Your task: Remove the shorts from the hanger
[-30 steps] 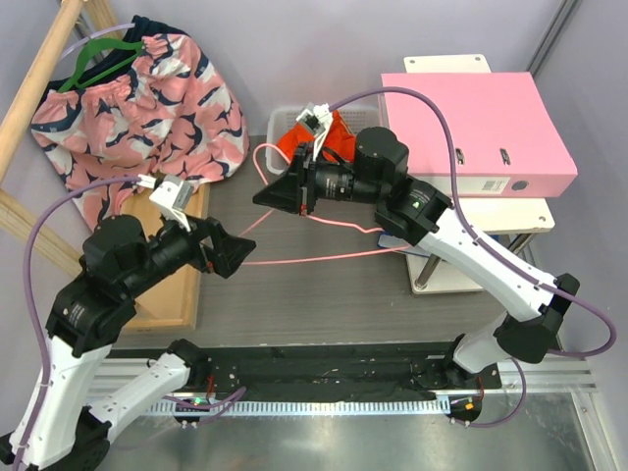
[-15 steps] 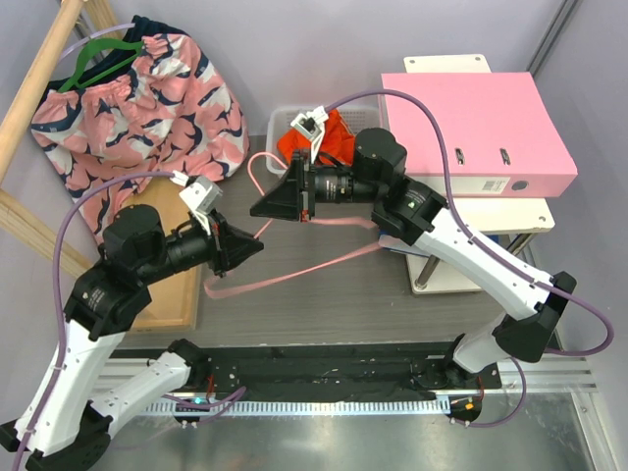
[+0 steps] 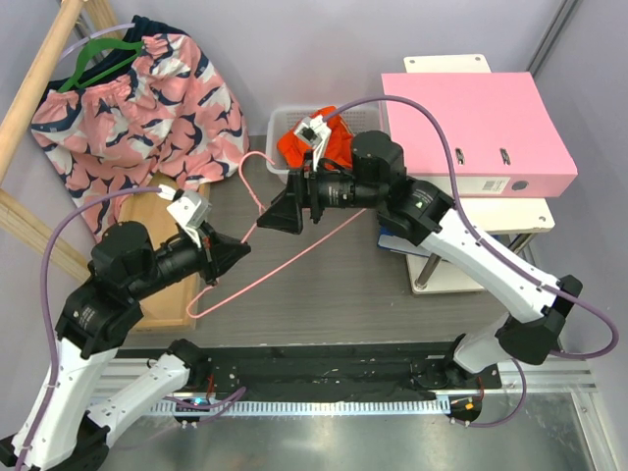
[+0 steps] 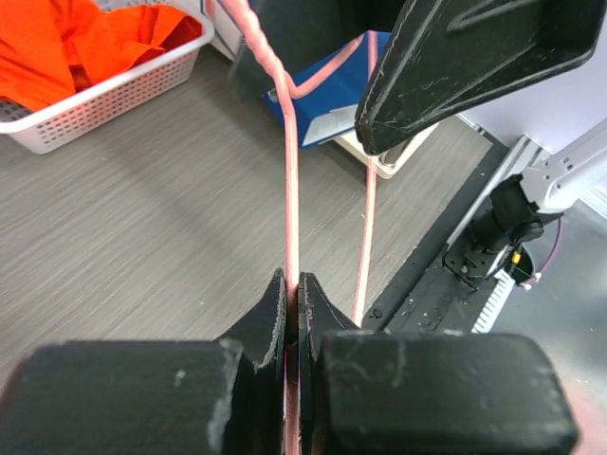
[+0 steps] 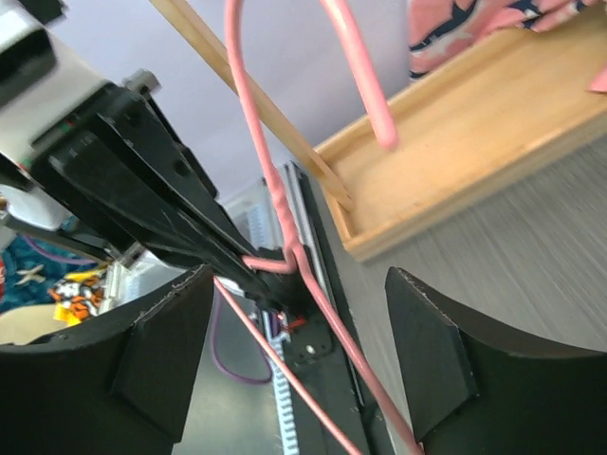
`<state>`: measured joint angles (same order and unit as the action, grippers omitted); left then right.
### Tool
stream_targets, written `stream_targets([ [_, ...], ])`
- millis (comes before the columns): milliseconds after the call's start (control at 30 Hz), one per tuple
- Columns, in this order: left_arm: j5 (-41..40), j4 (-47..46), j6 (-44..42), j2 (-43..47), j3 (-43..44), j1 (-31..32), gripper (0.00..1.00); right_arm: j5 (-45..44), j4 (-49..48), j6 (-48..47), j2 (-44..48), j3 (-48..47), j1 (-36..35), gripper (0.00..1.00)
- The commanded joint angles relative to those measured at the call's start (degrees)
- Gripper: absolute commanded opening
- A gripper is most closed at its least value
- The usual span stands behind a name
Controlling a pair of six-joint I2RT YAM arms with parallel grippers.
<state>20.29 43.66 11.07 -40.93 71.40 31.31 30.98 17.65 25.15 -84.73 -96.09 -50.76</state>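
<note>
- Left pincer clamped tight on the pink hanger wire;
- right pincer spread wide, the hanger's wire running between its fingers;
- orange shorts lie off the hanger in the white basket, at the far side of the table.

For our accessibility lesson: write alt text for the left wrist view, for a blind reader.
The left gripper is clamped shut on a thin pink wire hanger running up the frame over a grey table. Orange shorts lie in a white basket at top left; the right gripper's black finger fills the top right.
</note>
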Motion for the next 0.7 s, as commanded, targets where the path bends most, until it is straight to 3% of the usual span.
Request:
stream_targets([
  [0,-1.8,0.1,-1.6,2.0,0.3,-0.3,0.0,-4.7,8.8,-8.1,5.0,-1.9,0.9,0.8],
  [200,-6.2,1.6,0.5,5.0,0.1,-0.3,0.0,-7.1,10.6,-11.8,10.0,2.4,3.6,0.85],
  [667,-2.1,2.5,10.3,11.7,3.2,-0.4,0.0,-10.9,9.8,-11.8,19.5,7.1,7.2,0.87],
])
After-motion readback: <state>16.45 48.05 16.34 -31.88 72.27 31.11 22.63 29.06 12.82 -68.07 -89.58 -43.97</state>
